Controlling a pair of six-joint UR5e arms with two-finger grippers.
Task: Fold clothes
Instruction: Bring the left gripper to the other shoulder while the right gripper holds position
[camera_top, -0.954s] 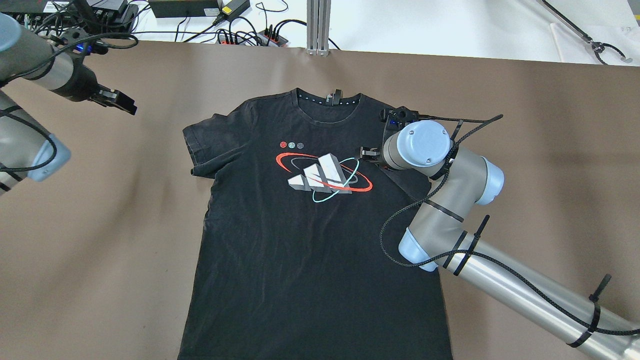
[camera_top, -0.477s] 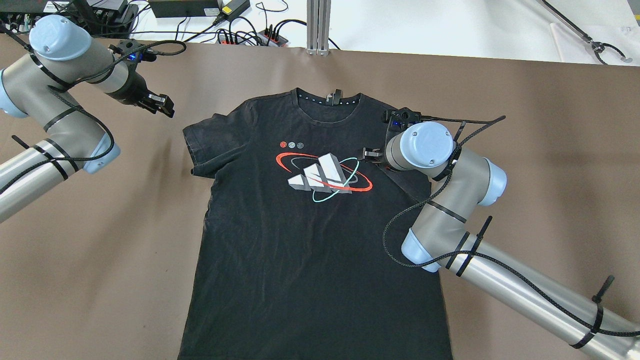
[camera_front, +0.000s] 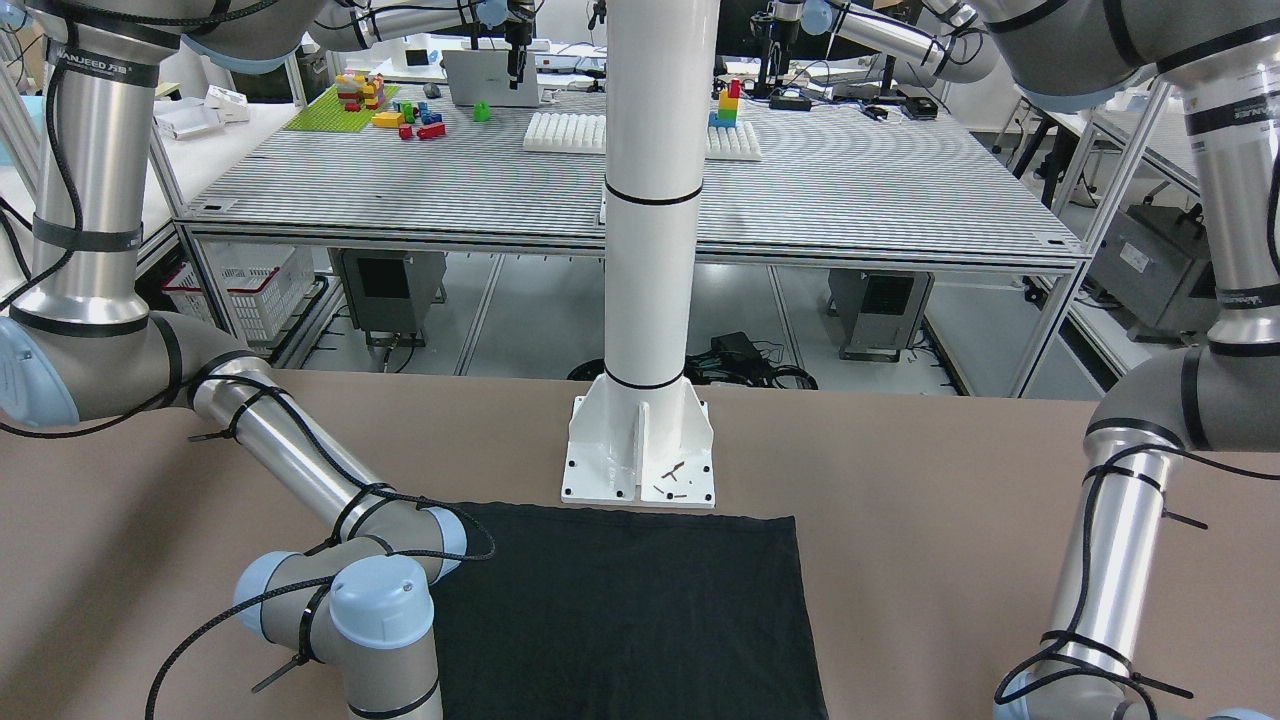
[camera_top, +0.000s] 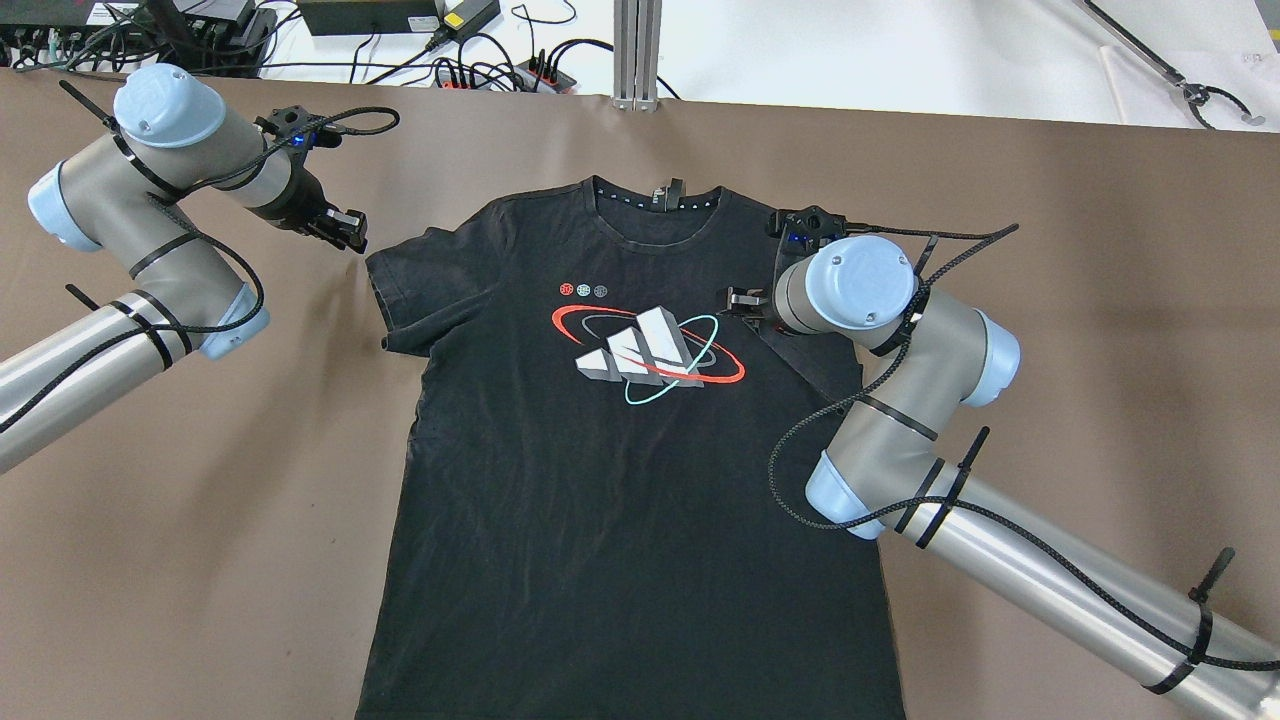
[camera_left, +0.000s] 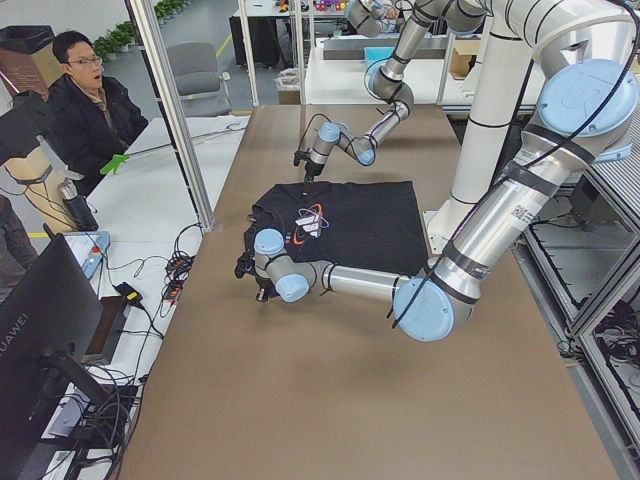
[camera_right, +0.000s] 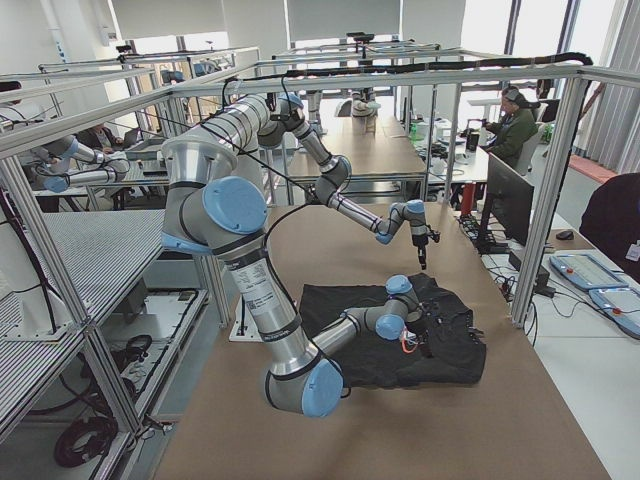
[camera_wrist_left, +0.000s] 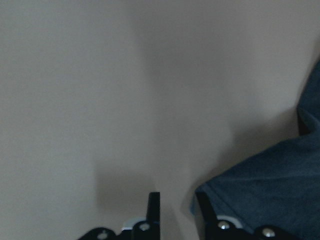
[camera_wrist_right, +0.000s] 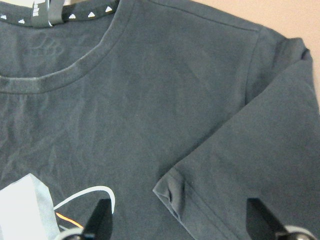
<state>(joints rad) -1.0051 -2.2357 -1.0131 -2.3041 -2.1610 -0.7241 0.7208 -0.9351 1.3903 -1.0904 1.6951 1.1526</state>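
A black cotton T-shirt with a white-and-red chest print (camera_top: 620, 480) lies flat and face up mid-desk (camera_top: 200, 500). The sleeve on the robot's right (camera_wrist_right: 250, 150) is folded in over the chest, and the right gripper (camera_top: 737, 300) hovers above it, jaws wide apart and empty. The left gripper (camera_top: 345, 230), jaws slightly apart, sits beside the spread sleeve (camera_top: 420, 280), likely lined up to pinch its hem for the matching fold.

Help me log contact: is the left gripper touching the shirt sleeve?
Cannot tell. The left wrist view puts the sleeve corner right beside the open left gripper, and the overhead view shows them close; neither shows a gap or contact plainly.
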